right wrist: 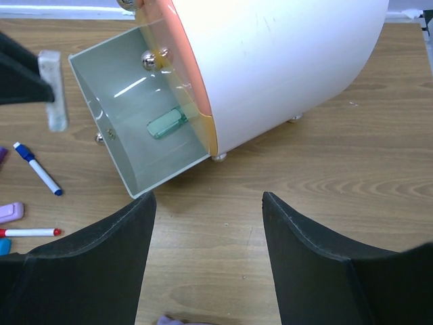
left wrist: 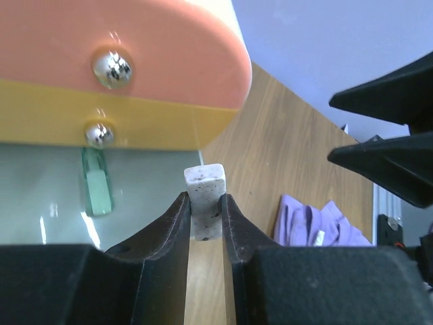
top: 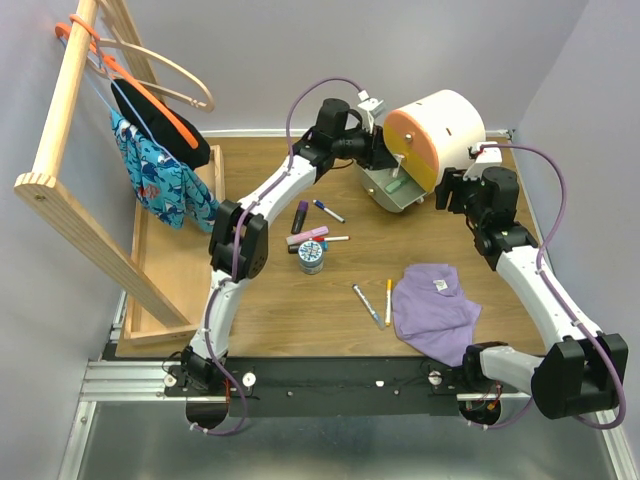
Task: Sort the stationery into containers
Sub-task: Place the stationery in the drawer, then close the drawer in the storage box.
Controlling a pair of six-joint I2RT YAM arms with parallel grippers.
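Observation:
My left gripper is shut on a small white speckled eraser block, held in front of the cream drawer unit above its pulled-out grey drawer. A green eraser lies in that drawer. The orange drawer and yellow drawer are closed. My right gripper is open and empty over bare table beside the unit. On the table lie a purple marker, a blue-capped pen, a pink bar, a round jar and two pens.
A purple cloth lies at the front right. A long wooden tray and a wooden rack with hangers and clothes stand at the left. My two grippers are close together at the open drawer.

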